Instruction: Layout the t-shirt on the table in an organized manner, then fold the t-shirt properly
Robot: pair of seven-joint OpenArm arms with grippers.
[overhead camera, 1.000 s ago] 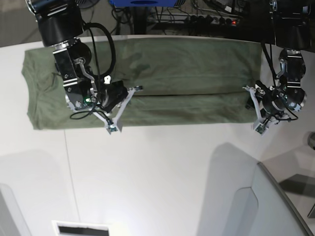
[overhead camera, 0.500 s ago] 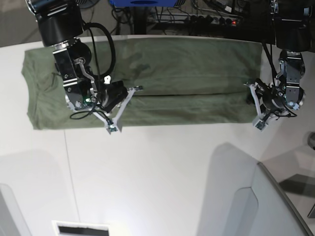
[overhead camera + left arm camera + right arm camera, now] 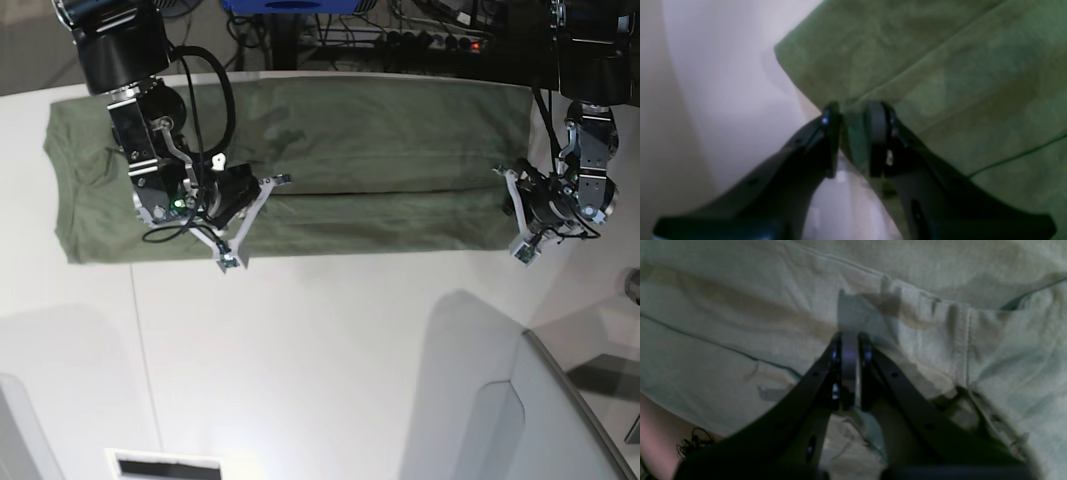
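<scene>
While folded, t-shirt (image 3: 380,170) lies crosswise.

White table (image 3: 330,340); olive t-shirt (image 3: 380,150) folded into long band, lying flat across far side.

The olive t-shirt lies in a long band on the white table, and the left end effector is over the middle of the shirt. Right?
Not quite. The left end effector is at the t-shirt's end edge, as the base view shows. The band on the white table is right.

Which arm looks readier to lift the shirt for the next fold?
Left: its tool straddles the t-shirt at its edge. The right tool, pressed shut, rests on cloth mid-shirt.
</scene>
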